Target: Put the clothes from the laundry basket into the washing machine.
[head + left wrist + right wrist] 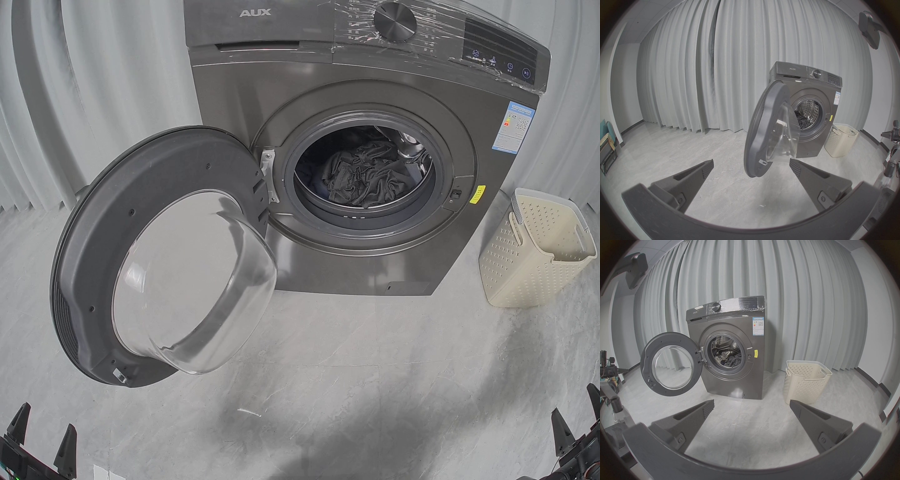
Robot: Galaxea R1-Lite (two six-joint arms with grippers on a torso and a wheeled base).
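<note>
The grey washing machine (pixel 350 81) stands ahead with its round door (pixel 156 262) swung wide to the left. Dark clothes (pixel 365 175) lie bunched inside the drum, also seen as dark clothes (pixel 731 359) in the right wrist view. A cream perforated laundry basket (pixel 537 250) sits on the floor to the machine's right; no clothes show in it (pixel 806 380). My left gripper (pixel 751 162) is open and holds nothing, low at the near left (pixel 42 431). My right gripper (pixel 751 402) is open and holds nothing, low at the near right (pixel 578 412).
The open door (pixel 768 131) juts out over the grey floor between my left arm and the machine (pixel 812 103). Pale curtains (pixel 803 302) hang behind everything. Bare floor (pixel 375 387) lies in front of the machine.
</note>
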